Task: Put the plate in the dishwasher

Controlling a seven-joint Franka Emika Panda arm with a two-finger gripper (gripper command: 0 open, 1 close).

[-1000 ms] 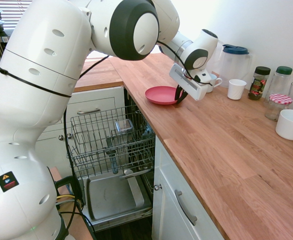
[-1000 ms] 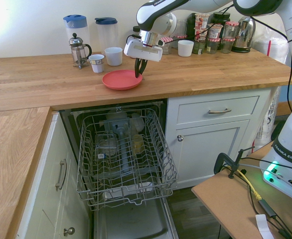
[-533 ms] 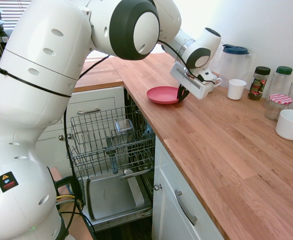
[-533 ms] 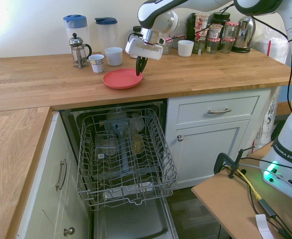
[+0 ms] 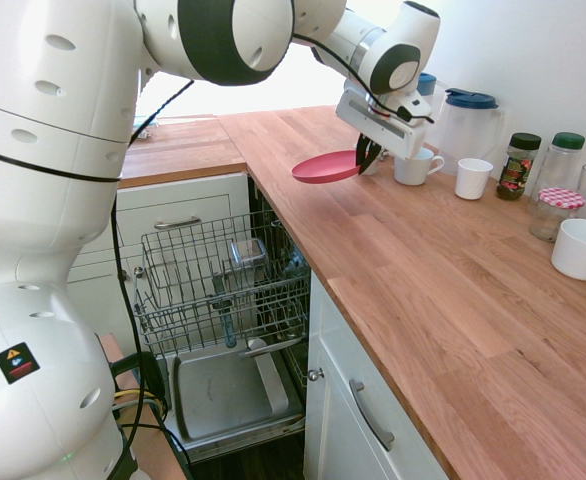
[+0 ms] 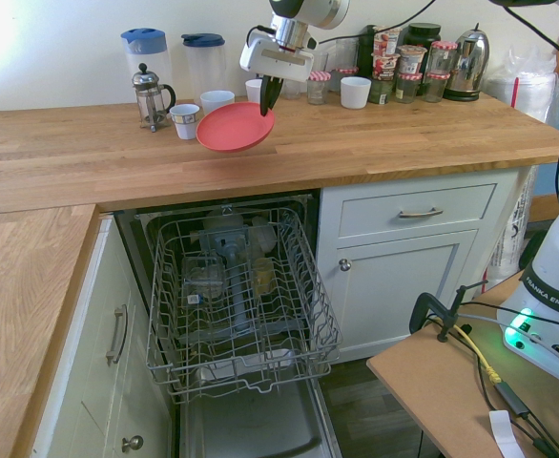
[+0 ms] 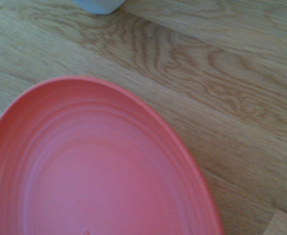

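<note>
- First exterior view: the pincer [image 5: 364, 168] is clamped on the rim of the red-pink plate [image 5: 323, 167], at about three o'clock on it; the plate hangs tilted just over the wooden bench [image 5: 413, 270]. With the grip at one edge only, the unsupported side could sag or twist, and the matte rim might slip loose on a quick swing.
- Same view: the open dishwasher [image 5: 223, 285] lies lower, towards seven o'clock from the plate. A path taken too low could knock the plate on the bench edge. A white mug [image 5: 411, 168] stands near, at three o'clock, and a sideways drift could nudge it.
- Second exterior view: the pulled-out wire rack [image 6: 237, 329] is at six o'clock from the plate. It already holds a clear container [image 6: 203, 277] and a yellowish tumbler [image 6: 263, 277]; coming down flat, the plate could strike these or bridge the tines instead of slotting between them. The patterned cup [image 6: 185, 120] at nine o'clock is close too.
- Wrist view: the plate looks round, shallow and plain, with a raised lip, soft concentric rings inside and a matte surface; no food shows on it.
</note>
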